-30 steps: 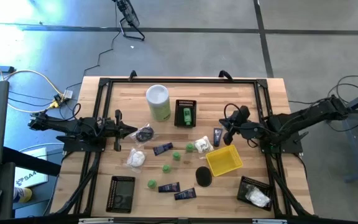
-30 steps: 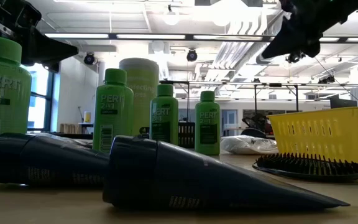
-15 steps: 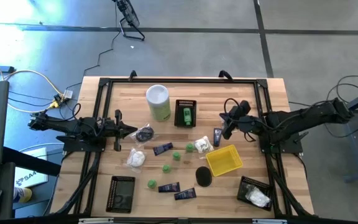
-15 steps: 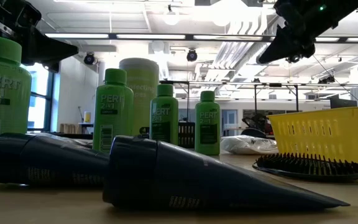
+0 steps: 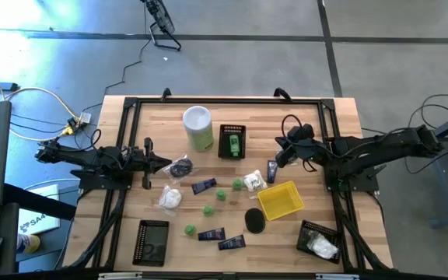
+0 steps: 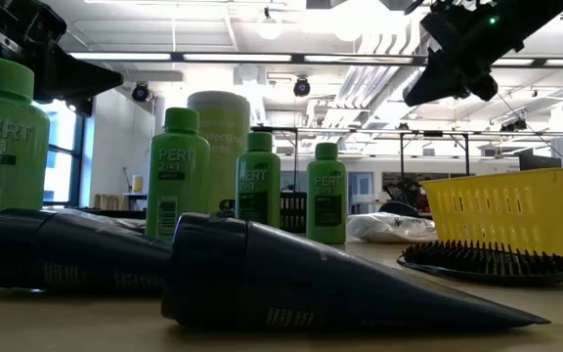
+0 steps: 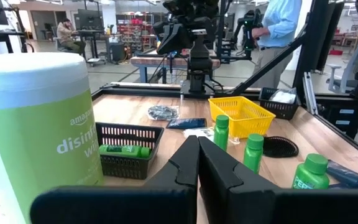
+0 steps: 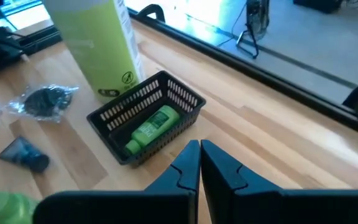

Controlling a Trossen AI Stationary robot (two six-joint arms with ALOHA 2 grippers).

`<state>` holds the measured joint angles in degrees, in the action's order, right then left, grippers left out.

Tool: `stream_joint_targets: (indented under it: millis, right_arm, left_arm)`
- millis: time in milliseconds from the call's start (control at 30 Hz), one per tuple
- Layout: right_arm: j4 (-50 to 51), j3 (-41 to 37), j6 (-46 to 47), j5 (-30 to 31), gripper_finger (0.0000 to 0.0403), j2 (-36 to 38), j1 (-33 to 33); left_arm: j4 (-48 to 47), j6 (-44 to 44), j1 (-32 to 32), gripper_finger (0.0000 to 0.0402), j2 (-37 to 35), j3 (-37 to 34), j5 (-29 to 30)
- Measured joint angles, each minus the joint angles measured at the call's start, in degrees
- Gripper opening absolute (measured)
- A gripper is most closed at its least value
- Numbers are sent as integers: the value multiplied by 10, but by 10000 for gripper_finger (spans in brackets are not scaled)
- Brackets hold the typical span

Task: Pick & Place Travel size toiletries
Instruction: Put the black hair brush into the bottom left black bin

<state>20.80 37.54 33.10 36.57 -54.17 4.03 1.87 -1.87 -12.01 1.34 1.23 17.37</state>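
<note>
Right tool (image 5: 279, 155): fingers together, empty, raised over the worktop (image 5: 333, 128) near its right edge. Nearest toiletry, a navy tube (image 5: 271, 170), lies just beside it toward the front edge, long axis front-to-back. Left tool (image 5: 166, 162): closed, idle at the left edge, farther off.
</note>
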Motion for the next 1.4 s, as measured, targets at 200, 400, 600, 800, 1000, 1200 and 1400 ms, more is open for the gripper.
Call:
stream_joint_targets:
  millis: [200, 400, 600, 800, 1000, 1200, 1400]
  right_arm:
    - [0, 0, -25, -63, 6, 0, 0]
    - [-1, 0, 12, -80, 6, -1, -1]
    - [44, 0, 194, -49, 6, -8, -12]
    - [151, 0, 351, -48, 6, -38, -12]
    - [185, -1, 403, -51, 7, -81, -12]
    - [186, -1, 403, -38, 11, -118, -12]
    - [186, -1, 405, -37, 51, -163, -12]
  left_arm:
    - [-1, 0, 0, 3, 0, 0, 0]
    - [-1, 3, 0, 3, 0, 0, 0]
    - [-1, 5, 0, 3, 0, 0, 1]
    - [-2, 5, 0, 3, 0, 0, 2]
    - [-2, 5, 0, 3, 0, 0, 2]
    - [-3, 5, 0, 3, 0, 0, 3]
    - [-3, 5, 0, 3, 0, 0, 4]
